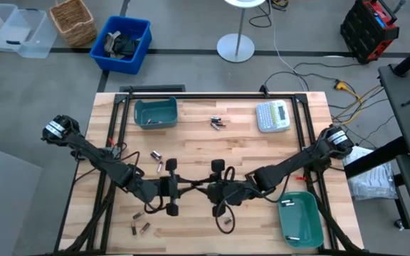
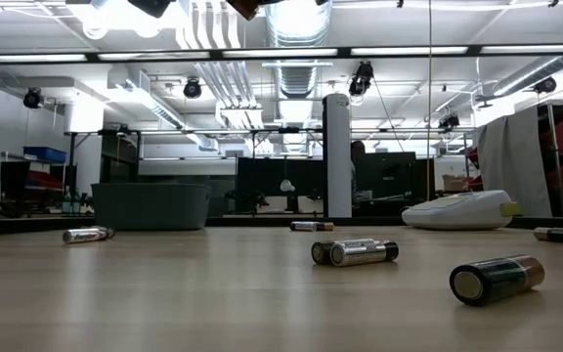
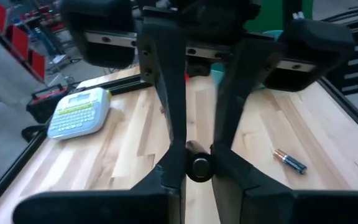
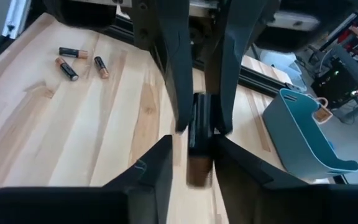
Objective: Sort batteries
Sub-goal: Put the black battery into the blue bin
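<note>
Wooden table (image 1: 191,153); both jaws grip dark battery (image 4: 199,134).

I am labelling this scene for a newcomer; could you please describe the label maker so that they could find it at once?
Start at the wooden table and look along its far edge, where a teal bin sits on the left arm's side. On the right arm's side of that edge lies the label maker. It alone is pale grey-white with keys and a screen, far larger than the batteries beside it.
</note>
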`<action>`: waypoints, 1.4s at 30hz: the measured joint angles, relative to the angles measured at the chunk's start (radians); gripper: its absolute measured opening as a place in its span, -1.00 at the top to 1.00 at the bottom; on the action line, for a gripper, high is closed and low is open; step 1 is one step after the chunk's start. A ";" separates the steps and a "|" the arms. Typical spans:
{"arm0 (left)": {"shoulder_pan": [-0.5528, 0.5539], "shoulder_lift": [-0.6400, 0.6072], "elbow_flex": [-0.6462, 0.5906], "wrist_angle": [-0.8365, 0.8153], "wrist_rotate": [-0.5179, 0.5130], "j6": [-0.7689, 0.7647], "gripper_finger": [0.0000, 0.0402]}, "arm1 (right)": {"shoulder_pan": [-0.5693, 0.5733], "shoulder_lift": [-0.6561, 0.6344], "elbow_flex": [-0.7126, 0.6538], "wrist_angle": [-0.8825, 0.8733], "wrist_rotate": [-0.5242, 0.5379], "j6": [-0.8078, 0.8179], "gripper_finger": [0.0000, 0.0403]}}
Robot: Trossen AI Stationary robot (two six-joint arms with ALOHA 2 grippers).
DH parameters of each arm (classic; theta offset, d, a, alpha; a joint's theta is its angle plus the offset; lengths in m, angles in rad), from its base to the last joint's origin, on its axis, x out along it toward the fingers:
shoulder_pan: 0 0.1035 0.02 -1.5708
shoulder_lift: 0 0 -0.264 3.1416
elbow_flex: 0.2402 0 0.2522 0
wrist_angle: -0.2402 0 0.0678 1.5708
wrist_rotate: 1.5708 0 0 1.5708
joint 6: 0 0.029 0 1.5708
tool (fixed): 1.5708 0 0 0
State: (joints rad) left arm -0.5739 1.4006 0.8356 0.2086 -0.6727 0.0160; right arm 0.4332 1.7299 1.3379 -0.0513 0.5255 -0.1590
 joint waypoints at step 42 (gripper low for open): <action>1.440 -0.230 0.000 -0.887 0.712 -0.130 0.85 | -0.159 -0.236 -0.062 -0.734 0.000 0.325 0.30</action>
State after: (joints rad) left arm 0.8663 1.1702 0.8352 -0.6789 0.0393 -0.1143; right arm 0.2741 1.4937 1.2756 -0.7851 0.5252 0.1664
